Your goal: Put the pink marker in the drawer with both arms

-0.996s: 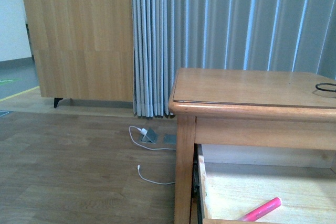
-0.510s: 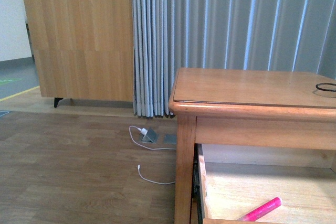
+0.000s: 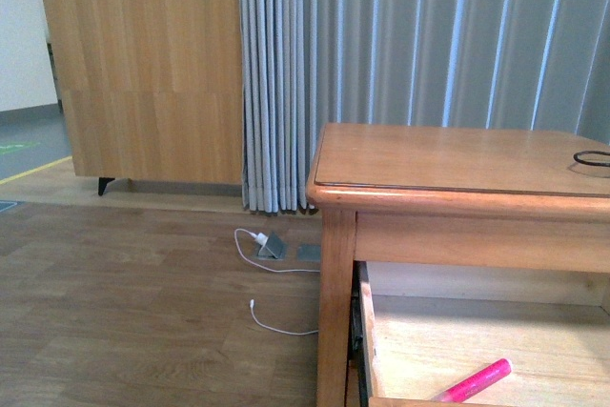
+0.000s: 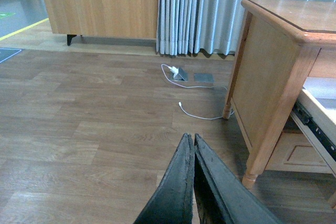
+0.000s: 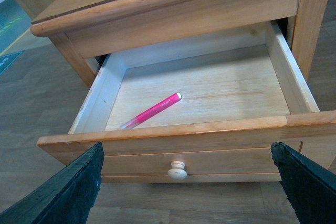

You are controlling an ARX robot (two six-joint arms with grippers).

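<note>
Left gripper [image 4: 192,137], left wrist view: closed, both fingers [image 4: 176,187] pressed flat together, nothing between them. It hangs low over the floor [image 4: 79,129], pointing toward the curtain [image 4: 194,14], beside the table [image 4: 262,77] and apart from it. Finger bases are cut off by the frame edge. Only a sliver of the drawer [image 4: 321,113] shows, pulled out; part of its pale inside is in sight from this camera.

Right wrist view: right gripper [image 5: 186,149] spread wide, empty. Only two dark fingers [image 5: 73,187] show at the frame's corners, the rest cut off. It faces the drawer [image 5: 184,128] front-on from above, the knob [image 5: 177,169] between the fingers. Marker [image 5: 152,111] lies loose on the bare wood inside, slanted, pale end toward the back. Its near end meets the front rim, tip not made out. Any print on it is too small to read.

Front view: neither arm in frame. Drawer [image 3: 365,331] cut off by the frame bottom. Marker [image 3: 474,380] lies inside, lower end hidden behind the front rim. Black cable [image 3: 592,158] on the table [image 3: 457,164], cut off at the frame's edge.
</note>
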